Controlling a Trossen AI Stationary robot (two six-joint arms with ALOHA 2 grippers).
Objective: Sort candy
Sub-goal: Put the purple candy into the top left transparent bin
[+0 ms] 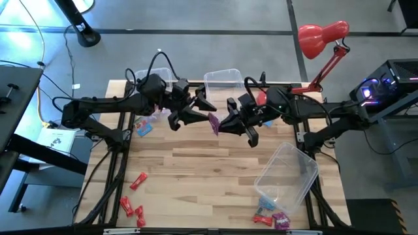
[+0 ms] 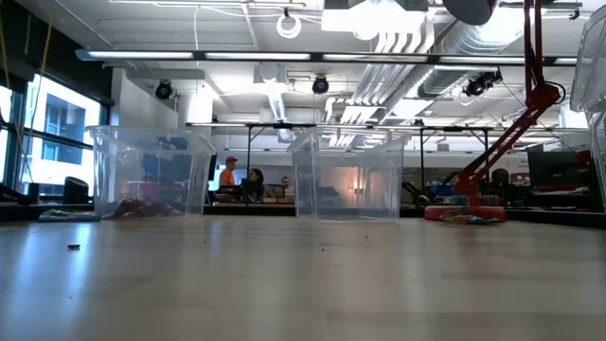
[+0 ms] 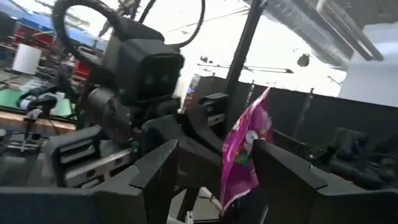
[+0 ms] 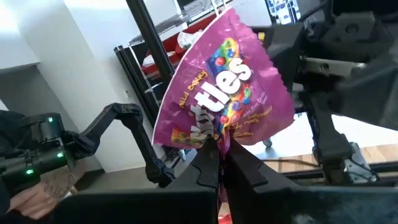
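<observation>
So the right pincer (image 1: 225,124) is pinched tight on one corner of a purple candy packet (image 1: 213,123), held up in the air over the middle-back of the worktop (image 1: 209,176). The left pincer (image 1: 192,109) sits just at its 10 o'clock, fingers half open, with the packet's long axis standing roughly up between those fingers. I think nothing's touching on that side yet, hard to say though. Directly at 12 is the middle clear bin (image 1: 223,81), with another bin (image 1: 166,79) near the left arm. A tipped bin (image 1: 287,173) lies at 4 o'clock, red candies (image 1: 134,196) at 7, so nothing's really blocking.
</observation>
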